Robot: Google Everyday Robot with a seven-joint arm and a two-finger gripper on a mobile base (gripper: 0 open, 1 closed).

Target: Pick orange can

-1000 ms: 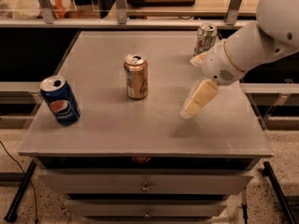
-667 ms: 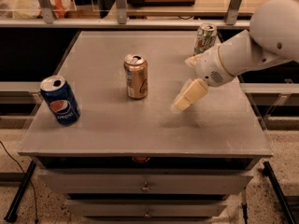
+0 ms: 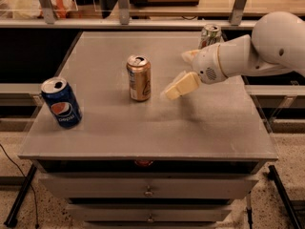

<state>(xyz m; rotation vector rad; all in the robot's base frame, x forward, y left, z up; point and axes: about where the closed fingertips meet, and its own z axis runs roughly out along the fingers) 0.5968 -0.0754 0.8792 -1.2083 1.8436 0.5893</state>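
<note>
The orange can (image 3: 139,78) stands upright near the middle of the table (image 3: 157,128), and the gripper (image 3: 177,75), spread wide and empty just beside it, could clip the can's side with one finger on closing in and topple it or push it away.

gripper (image 3: 177,75): slid left and a little toward the far side, now just right of the orange can (image 3: 138,78), not touching it
arm (image 3: 248,54): reached further left over the table, following it
</note>
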